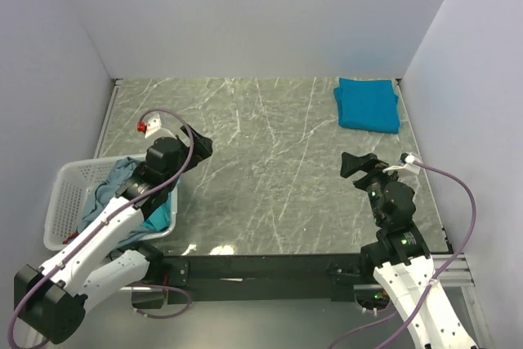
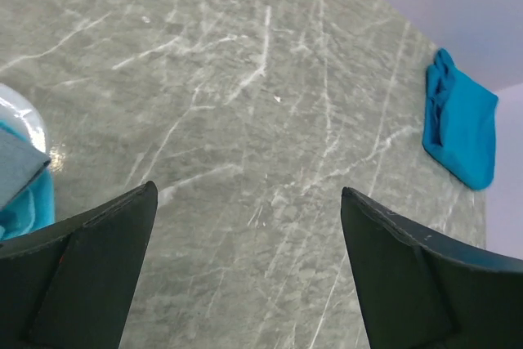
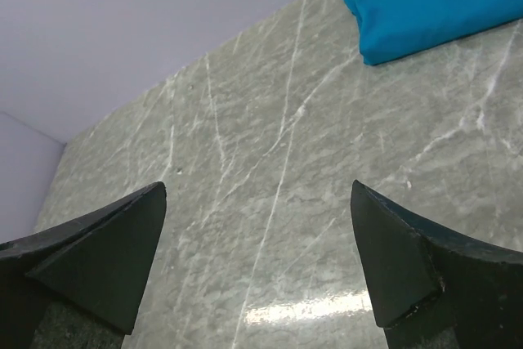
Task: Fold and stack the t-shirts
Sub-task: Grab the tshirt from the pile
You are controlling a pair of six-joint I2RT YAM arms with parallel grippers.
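Marble tabletop (image 1: 261, 169) carries one folded teal t-shirt (image 1: 368, 104) in its far right corner; unfolded t-shirts (image 1: 114, 184) fill the white basket (image 1: 65, 202) at left. Left gripper (image 1: 198, 146) and right gripper (image 1: 353, 165) hover empty, jaws spread wide. Next, I'd guess, the left should pinch just one shirt's edge.

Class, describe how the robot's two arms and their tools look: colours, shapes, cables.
The left arm and right arm have white shells, black joints and a purple cable each. The left tool and right tool are black, with two broad wedge-shaped fingers.
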